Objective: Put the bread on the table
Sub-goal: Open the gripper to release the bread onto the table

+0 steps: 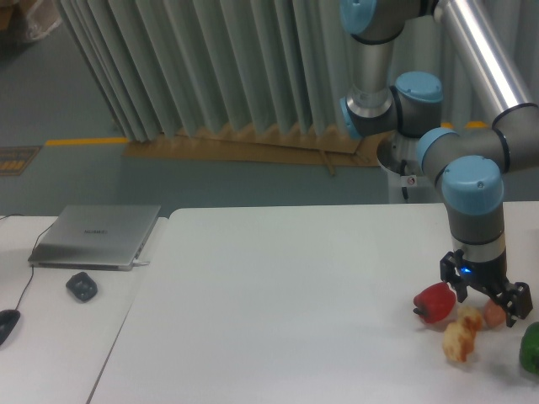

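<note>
The end effector [486,300] points down with its fingers spread apart, gripping nothing. The bread [459,339] lies on the white worktop [286,311] just below and in front of it, apart from the fingers. A red pepper [434,302] sits just beside its left finger.

**Food at the table's right edge**

On the table [278,295], the bread [459,338] lies nearest the front, the pepper [434,302] behind it to the left, the egg-shaped thing [492,314] behind-right. The gripper [484,305] hangs above them. A laptop [95,236] sits on the desk [50,337] far left.
</note>
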Controlling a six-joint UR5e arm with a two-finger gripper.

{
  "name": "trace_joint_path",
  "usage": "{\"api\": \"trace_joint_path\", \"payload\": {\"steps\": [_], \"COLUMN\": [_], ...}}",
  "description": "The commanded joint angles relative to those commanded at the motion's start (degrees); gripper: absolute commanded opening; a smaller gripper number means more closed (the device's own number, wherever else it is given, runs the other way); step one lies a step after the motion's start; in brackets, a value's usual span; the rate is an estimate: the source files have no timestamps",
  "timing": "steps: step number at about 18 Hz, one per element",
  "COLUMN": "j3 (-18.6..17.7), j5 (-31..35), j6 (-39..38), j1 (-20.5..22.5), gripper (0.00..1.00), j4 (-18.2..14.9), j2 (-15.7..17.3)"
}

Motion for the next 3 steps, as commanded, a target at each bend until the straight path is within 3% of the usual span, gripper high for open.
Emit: {"api": "trace_joint_path", "payload": {"steps": [3], "j3": [-0.4], "j5": [-1.1], "j6": [0.1], "j1": [0.3], "gripper": [1.00], "j4": [-0.2], "j2": [0.8]}}
